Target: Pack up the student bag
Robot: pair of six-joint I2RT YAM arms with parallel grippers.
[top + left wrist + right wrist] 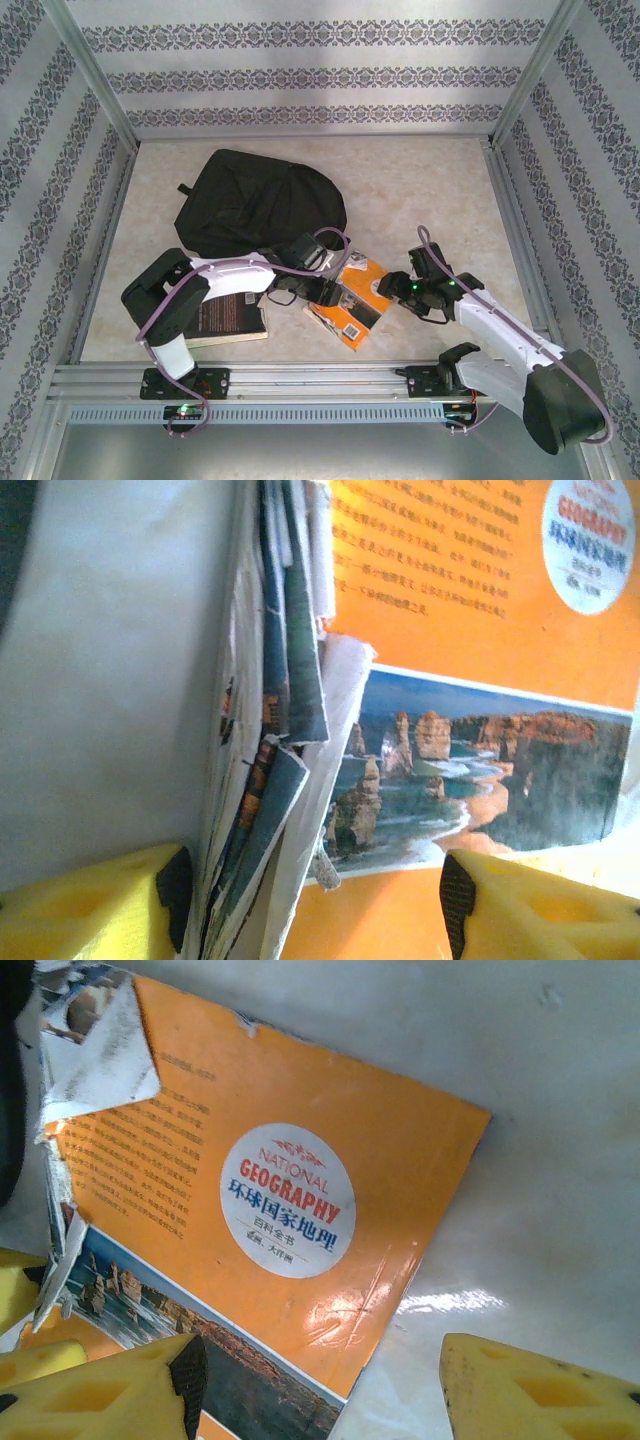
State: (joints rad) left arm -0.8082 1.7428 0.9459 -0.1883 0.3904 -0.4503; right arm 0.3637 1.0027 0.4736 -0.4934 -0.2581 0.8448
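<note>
Black and soft, the student bag [260, 205] lies flat on the worktop [430, 190], toward the far left corner. Its round top points to the right. It is the biggest thing there.

An orange book [352, 298] lies near the middle of the near edge, just in front of the bag. It has a white round label [288, 1200] and a picture of rocks in the sea [470, 770]. Its cover is torn and bent at one corner, and some pages [270, 780] stick up.

The left gripper [300, 290] is at the left side of the orange book. Its yellow fingers [90, 910] stand wide apart, with the loose pages between them, close to one finger. It is not squeezing anything.

The right gripper [398, 288] is at the right side of the same book. Its fingers [540, 1390] are wide apart too, over a corner of the book, and it holds nothing.

A dark book [228, 318] lies near the near left corner, partly under the left arm.
</note>
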